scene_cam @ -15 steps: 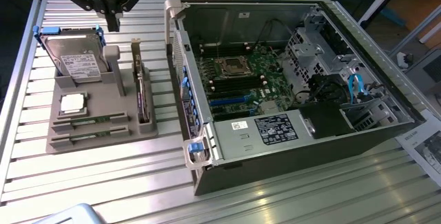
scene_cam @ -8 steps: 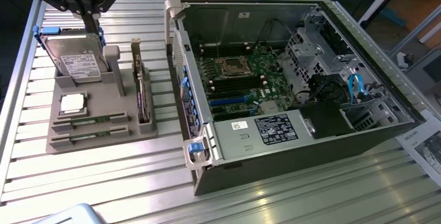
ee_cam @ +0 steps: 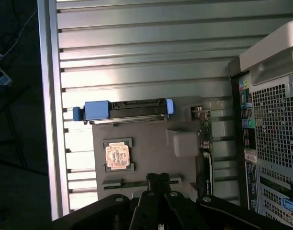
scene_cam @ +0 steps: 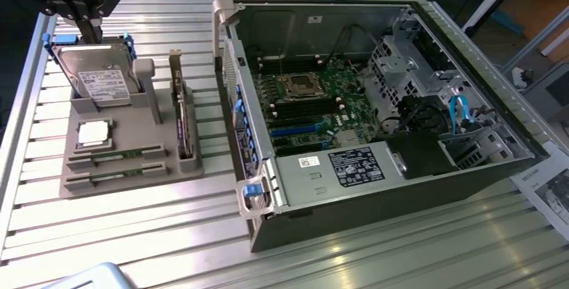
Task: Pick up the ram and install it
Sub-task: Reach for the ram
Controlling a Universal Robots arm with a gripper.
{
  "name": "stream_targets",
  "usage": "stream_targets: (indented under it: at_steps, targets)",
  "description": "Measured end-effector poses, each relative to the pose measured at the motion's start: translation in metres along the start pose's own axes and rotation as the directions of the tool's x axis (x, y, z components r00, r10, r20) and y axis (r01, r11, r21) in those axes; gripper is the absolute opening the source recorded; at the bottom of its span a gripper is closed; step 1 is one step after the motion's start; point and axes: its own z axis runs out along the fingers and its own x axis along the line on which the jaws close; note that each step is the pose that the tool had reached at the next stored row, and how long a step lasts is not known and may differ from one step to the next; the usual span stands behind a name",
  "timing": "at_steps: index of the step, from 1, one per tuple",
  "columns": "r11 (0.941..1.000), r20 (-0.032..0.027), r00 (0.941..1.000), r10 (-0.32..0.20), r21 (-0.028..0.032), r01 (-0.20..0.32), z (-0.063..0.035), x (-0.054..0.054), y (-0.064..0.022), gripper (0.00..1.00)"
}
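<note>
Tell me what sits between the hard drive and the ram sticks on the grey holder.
The square silver processor chip lies flat on the grey holder between the hard drive and the closest ram stick, seen in the exterior view.

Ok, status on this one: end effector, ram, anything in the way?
End effector shut, nothing held, hovering above hard drive end of gray tray. Ram untouched in its tray slot. Nothing lying over it.

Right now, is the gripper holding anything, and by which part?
Nothing held. The gripper is shut and empty over the grey holder; both ram sticks sit in their slots.
</note>
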Motion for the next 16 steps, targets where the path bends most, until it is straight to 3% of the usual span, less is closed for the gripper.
stream_targets:
  at_steps: [7, 16]
  targets:
    - [1.0000, -0.0001, 1.0000, 0.000, 0.0000, 0.000, -0.0002, 0.000, -0.0044, 0.10]
    - [1.0000, 0.0000, 1.0000, 0.000, 0.0000, 0.000, -0.0012, -0.002, -0.0282, 0.10]
